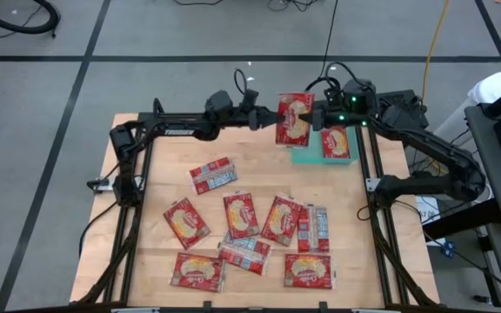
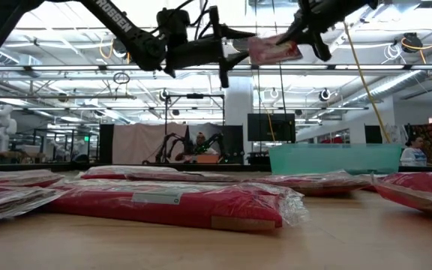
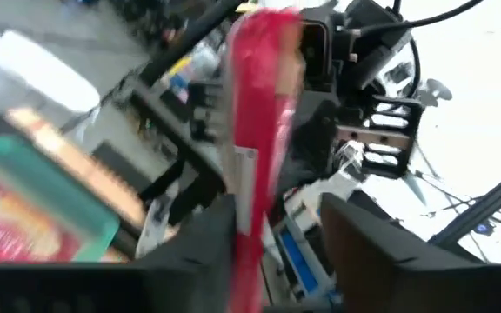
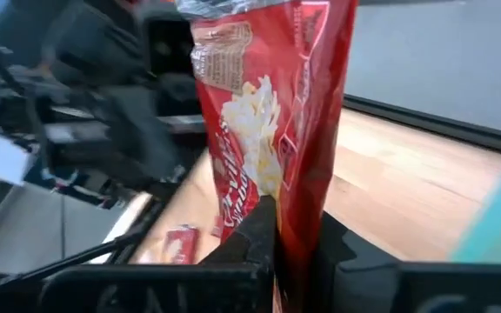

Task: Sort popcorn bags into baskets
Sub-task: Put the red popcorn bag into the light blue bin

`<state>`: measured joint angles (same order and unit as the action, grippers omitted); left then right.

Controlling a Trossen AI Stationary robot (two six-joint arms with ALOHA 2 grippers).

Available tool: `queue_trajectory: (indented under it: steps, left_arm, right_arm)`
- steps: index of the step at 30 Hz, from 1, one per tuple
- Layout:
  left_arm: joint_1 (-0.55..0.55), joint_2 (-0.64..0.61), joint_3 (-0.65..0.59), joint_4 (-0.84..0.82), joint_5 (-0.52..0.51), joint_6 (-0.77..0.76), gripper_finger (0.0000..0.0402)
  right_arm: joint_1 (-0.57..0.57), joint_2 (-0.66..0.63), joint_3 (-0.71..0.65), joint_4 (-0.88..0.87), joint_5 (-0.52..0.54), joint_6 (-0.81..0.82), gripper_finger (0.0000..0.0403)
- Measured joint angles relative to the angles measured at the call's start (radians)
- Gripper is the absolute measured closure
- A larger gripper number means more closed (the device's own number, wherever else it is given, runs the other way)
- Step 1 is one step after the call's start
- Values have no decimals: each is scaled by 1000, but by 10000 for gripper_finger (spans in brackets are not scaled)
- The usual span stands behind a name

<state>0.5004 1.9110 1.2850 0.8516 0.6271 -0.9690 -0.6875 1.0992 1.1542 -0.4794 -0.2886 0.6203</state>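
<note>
One popcorn bag [image 1: 293, 117], red with a popcorn picture, hangs in the air over the table's far middle, between my two grippers. My right gripper [image 1: 314, 116] is shut on its right edge. My left gripper [image 1: 275, 116] stands open at its left edge, with that edge between its fingers [image 3: 207, 252]. Just to the right and nearer lies the teal basket [image 1: 307, 156], with another bag [image 1: 337, 142] flat inside it. Several more bags [image 1: 242, 215] lie flat on the wooden table's near half. My right gripper pinches the bag's edge [image 4: 296, 228] between its two fingers, coming from the table's right and slanting a little downward. The bag [image 2: 274, 51] sticks out from the fingers toward the left arm, nearly flat and high above the table. My left gripper's open fingers stand on either side of the bag's other edge [image 3: 249, 228]; that edge lies close along one finger, and I cannot tell whether it touches.
The loose bags spread from the table's middle [image 1: 213, 176] to its near edge [image 1: 308, 271], some overlapping. Black frame rails [image 1: 137, 200] run along the table's left and right sides. Bare wood lies left of the basket, under the held bag.
</note>
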Motion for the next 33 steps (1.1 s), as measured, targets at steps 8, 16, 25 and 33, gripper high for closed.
queue_trajectory:
  steps: [8,16,25,33]
  left_arm:
    - [93,-116,2,-410,89,118,134]
    - [117,-206,2,-737,76,352,164]
    - [102,-215,2,-874,72,390,213]
    - [78,-215,1,-878,71,391,231]
  right_arm:
    - [-190,64,-2,-150,-137,-60,397]
    - [-295,219,-2,-220,-205,-170,393]
    - [-314,372,-1,-263,-192,-179,394]
    - [-314,433,-1,-250,-129,-111,394]
